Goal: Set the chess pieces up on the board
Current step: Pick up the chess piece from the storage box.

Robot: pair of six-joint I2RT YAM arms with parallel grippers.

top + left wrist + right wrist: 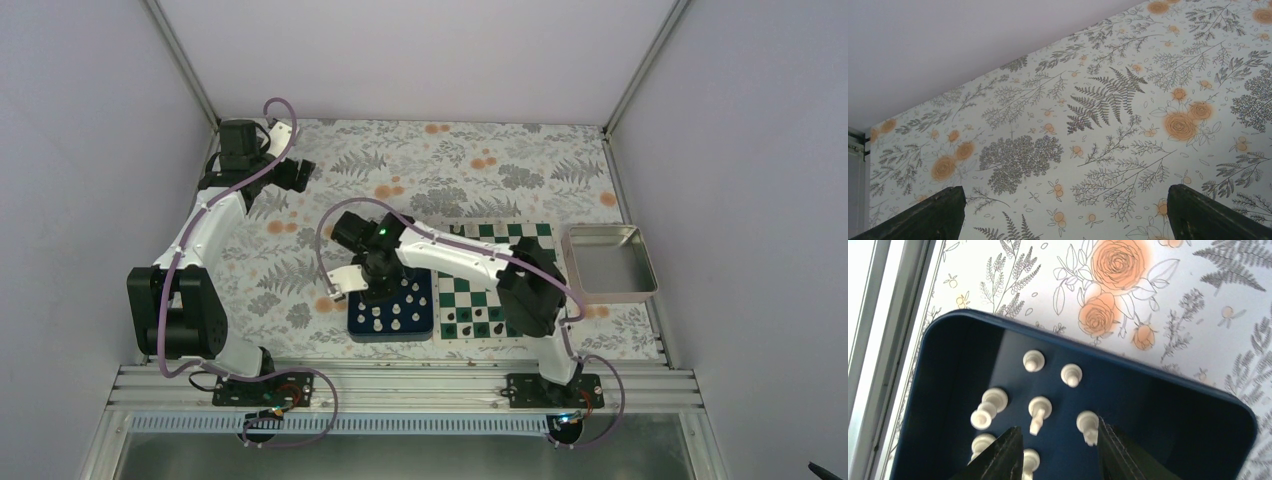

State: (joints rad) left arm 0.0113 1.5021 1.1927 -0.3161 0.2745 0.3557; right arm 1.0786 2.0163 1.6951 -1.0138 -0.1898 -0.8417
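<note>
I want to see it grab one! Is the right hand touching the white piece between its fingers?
Apart. In the right wrist view, dark blue tray shows between the chess piece and each finger of the right hand.

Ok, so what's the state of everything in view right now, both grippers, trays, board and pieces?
left gripper: open, empty, above bare tablecloth.
right gripper: open, empty, over the blue tray.
white chess pieces: in the blue tray; none seen on the chessboard.
chessboard: partly hidden by the right arm; black pieces on its near rows.
metal tray: empty.
</note>
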